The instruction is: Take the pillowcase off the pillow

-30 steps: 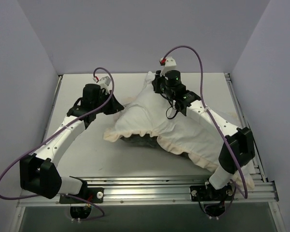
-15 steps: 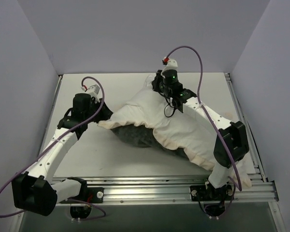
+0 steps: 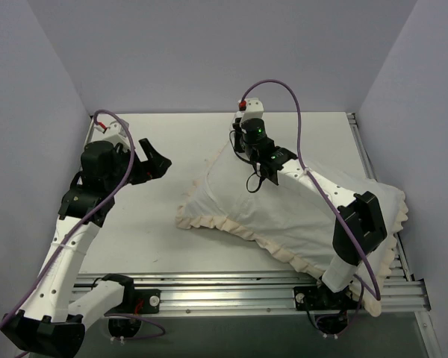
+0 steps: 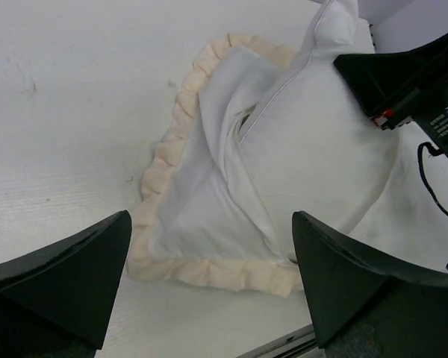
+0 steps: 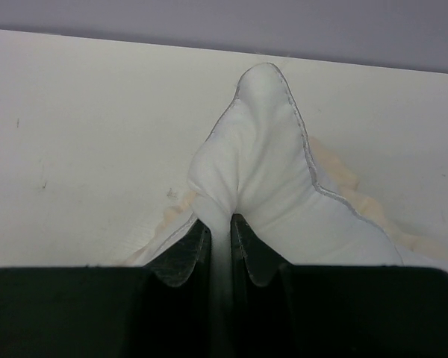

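Note:
The pillowcase [image 3: 231,205] lies white face up across the table's right half, its cream ruffled edge [image 3: 209,221] toward the front left. From its opening [image 4: 240,123] the pillow's [image 4: 321,142] white piped corner [image 5: 261,149] sticks out toward the back. My right gripper [image 3: 237,143] is shut on that corner, fabric pinched between its fingers [image 5: 220,224]. My left gripper [image 3: 158,165] hangs open, left of the cloth, above bare table. Nothing sits between its jaws [image 4: 211,220]. The pillowcase's ruffle [image 4: 209,272] lies to the right of them. No dark grey face shows.
A metal rail [image 3: 231,287] runs along the near table edge, another along the right side [image 3: 362,149]. The pillowcase's far end [image 3: 384,261] overhangs the front right corner. Grey walls close in on three sides. Bare tabletop [image 3: 134,224] lies left of the cloth.
My left gripper opened, let go of the pillowcase edge and drew back left. The cloth dropped flat, hiding its dark grey underside. My right gripper sank slightly, still pinching the corner.

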